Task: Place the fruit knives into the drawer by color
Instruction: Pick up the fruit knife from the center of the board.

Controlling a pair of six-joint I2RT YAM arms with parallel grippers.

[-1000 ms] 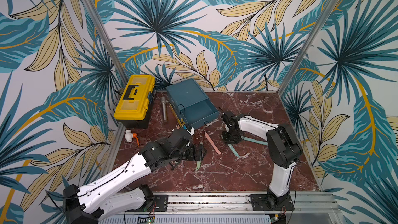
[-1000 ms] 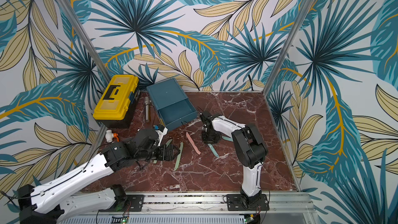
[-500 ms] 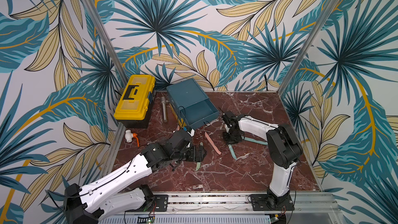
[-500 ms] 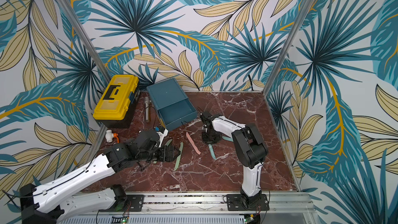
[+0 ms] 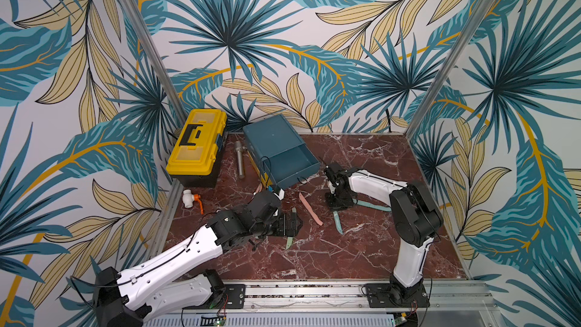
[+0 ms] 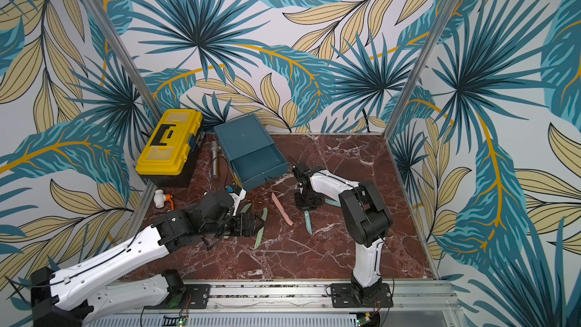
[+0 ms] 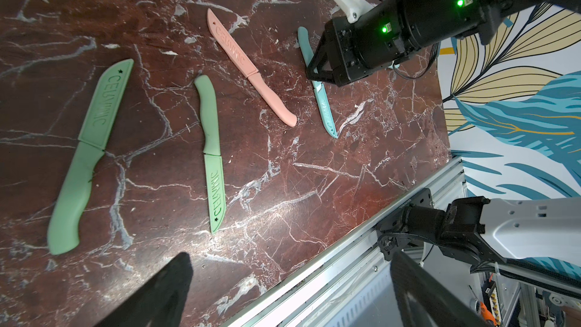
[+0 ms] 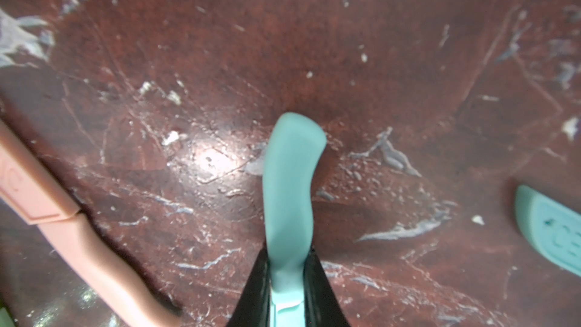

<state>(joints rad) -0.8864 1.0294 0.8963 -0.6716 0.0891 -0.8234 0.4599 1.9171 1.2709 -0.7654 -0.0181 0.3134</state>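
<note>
Right tool [image 8: 287, 265] is down on the surface [image 5: 361, 246] and clamped onto the teal knife [image 8: 289, 184]. One of the fingers [image 8: 251, 294] sits on each side, squeezing across its width right where handle meets blade. The knife looks flat on the marble, not lifted yet, around the middle of the surface. Its long axis runs from far edge to near edge, with the handle end toward the far edge and the blade tip toward the near edge, drifting slightly right.

Just to its left lies the pink knife [image 5: 310, 209], roughly parallel and clear of it. On the right side is a second teal knife [image 5: 374, 206], pointing off toward the right edge and partly hidden under the arm. Further left are the green knives [image 7: 212, 152]. The left tool [image 5: 297, 224] hangs over them, spread wide and holding nothing.

Now the one that matters: the drawer [image 5: 290, 160] stands pulled out near the far-left corner. From the right tool it lies toward the far edge and to the left, close by. The right arm is plainly the nearer one for this job, since it already has the knife. I'd call the coming move a short lift and a carry far-left. The drawer opens toward the near-right, so the knife probably wants a small turn to drop in lengthwise rather than catch a wall.
</note>
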